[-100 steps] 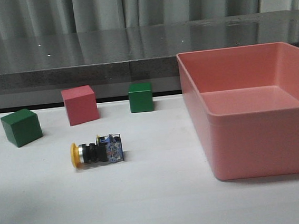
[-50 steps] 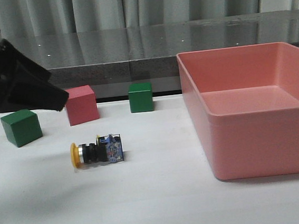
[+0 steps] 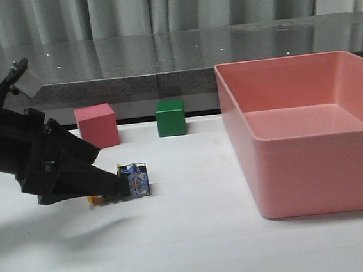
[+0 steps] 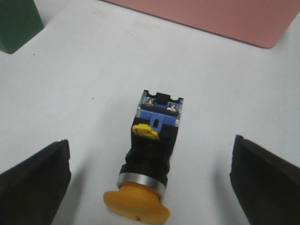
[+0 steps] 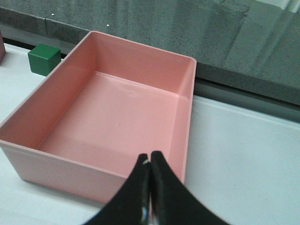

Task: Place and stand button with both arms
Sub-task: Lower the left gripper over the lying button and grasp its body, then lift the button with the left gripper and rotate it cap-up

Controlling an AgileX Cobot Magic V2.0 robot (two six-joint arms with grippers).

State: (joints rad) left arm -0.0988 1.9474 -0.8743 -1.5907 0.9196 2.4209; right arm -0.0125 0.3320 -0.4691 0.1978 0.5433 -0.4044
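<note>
The button (image 3: 133,182) lies on its side on the white table, its blue contact block toward the pink bin and its yellow cap hidden behind my left gripper (image 3: 106,185). In the left wrist view the button (image 4: 150,159) lies between my two wide-open fingers (image 4: 33,180), untouched, with the yellow cap nearest the camera. My left gripper is open and empty. My right gripper (image 5: 150,161) is shut and empty, hovering over the near wall of the pink bin (image 5: 70,164); it does not show in the front view.
A large pink bin (image 3: 261,160) stands on the right. A pink cube (image 3: 97,125) and a green cube (image 3: 171,118) sit at the back of the table. The left arm hides the other green cube. A dark ledge runs behind the table.
My left arm came in from the upper left and dropped to the table, bringing its open fingers around the button. It now covers the left green cube. The button has not moved.
</note>
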